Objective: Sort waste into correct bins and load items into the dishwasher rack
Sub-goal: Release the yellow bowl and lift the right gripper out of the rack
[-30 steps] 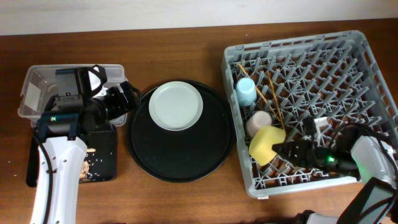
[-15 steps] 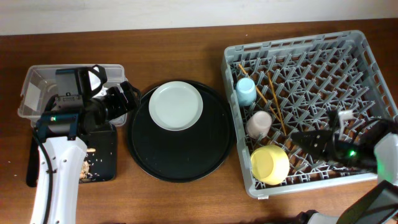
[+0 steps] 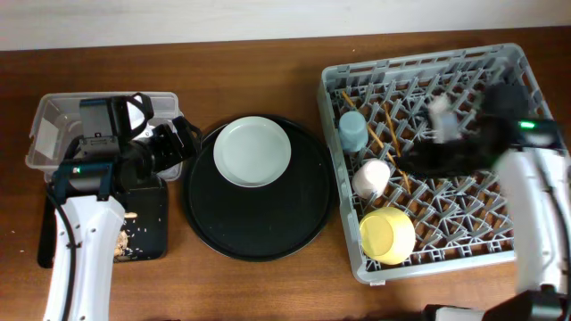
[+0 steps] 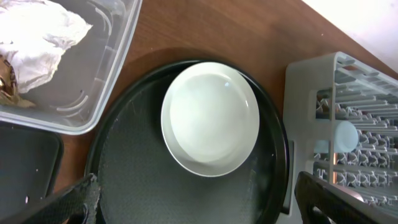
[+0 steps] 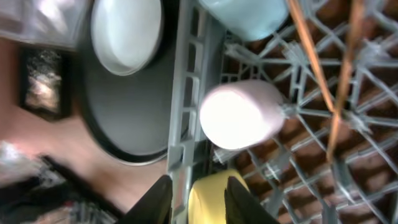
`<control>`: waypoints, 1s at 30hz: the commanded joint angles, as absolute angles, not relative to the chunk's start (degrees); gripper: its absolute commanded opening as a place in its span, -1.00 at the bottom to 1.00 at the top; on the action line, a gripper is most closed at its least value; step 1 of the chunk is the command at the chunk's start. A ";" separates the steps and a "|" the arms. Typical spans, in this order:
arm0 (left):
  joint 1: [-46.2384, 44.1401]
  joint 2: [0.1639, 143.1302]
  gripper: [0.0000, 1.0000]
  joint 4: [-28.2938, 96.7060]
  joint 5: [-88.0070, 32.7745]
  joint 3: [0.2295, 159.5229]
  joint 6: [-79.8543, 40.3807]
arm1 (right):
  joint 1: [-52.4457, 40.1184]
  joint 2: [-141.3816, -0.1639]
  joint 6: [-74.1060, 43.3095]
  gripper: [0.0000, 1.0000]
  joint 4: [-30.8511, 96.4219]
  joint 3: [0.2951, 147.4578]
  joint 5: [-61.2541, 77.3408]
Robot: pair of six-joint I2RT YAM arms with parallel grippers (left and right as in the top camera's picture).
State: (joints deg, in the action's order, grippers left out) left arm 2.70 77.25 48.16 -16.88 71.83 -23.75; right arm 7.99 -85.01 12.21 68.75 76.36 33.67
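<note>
The grey dishwasher rack (image 3: pixel 419 59) holds the yellow bowl (image 3: pixel 386 234) at its front left, the pink cup (image 3: pixel 370 176), the light blue cup (image 3: pixel 352 131) and the chopsticks (image 3: pixel 389 134). My right gripper (image 3: pixel 409 161) hovers open and empty over the rack, behind the bowl. In the right wrist view its fingers (image 5: pixel 199 202) frame the bowl (image 5: pixel 208 196) below, with the pink cup (image 5: pixel 239 115) ahead. The pale plate (image 3: pixel 252 152) lies on the round black tray (image 3: pixel 259 223). My left gripper (image 3: pixel 176 143) is open and empty (image 4: pixel 199 208) above that tray's left edge.
The clear tub (image 3: pixel 49 114) at the far left holds the white napkin (image 4: pixel 37 31) and a brown-gold wrapper (image 4: pixel 6 81). The flat black tray (image 3: pixel 147 218) in front of it carries beige scraps (image 3: pixel 120 241). Bare wood lies around them.
My right gripper let go of the yellow bowl, which now rests in the rack's front left, and moved back and up over the rack. The left arm has not moved.
</note>
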 commanded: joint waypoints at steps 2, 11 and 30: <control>2.79 77.12 0.98 48.07 -16.64 72.05 -23.05 | -7.99 -84.05 1.45 -0.35 63.99 77.28 15.68; 2.79 77.12 0.98 48.07 -16.64 72.05 -23.05 | -20.95 -86.06 -2.52 -0.25 61.47 75.94 -1.52; 2.79 77.12 0.99 48.07 -16.67 72.05 -23.05 | -20.99 -100.55 -6.15 -0.70 58.13 75.92 8.43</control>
